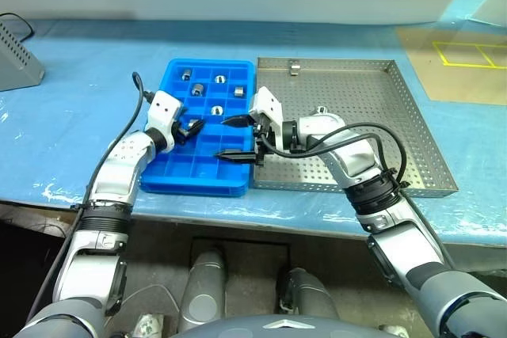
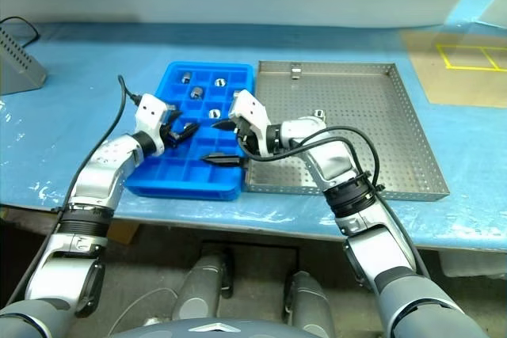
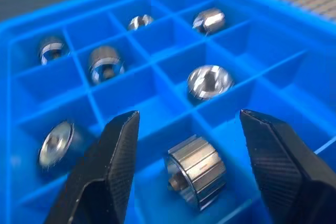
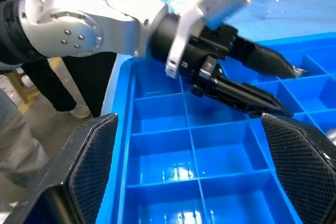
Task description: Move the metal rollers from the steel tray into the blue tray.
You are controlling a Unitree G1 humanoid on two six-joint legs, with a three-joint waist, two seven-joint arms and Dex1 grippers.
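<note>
The blue tray (image 1: 190, 184) lies left of the steel tray (image 1: 412, 116), their rims side by side. Several metal rollers (image 1: 197, 90) sit in the blue tray's far compartments. My left gripper (image 1: 192, 126) hovers low over the tray's middle, open. In the left wrist view one ribbed roller (image 3: 197, 169) lies on its side in a compartment between the black fingers (image 3: 113, 161), touching neither. My right gripper (image 1: 232, 138) points left over the blue tray's right edge, open wide and empty. A small silvery piece (image 1: 321, 109) lies on the steel tray behind the right wrist.
A grey box (image 1: 16, 61) stands at the far left of the blue-covered table. A brown board with yellow tape lines (image 1: 467, 61) lies at the back right. The right wrist view shows a person's legs (image 4: 52, 93) beside the table.
</note>
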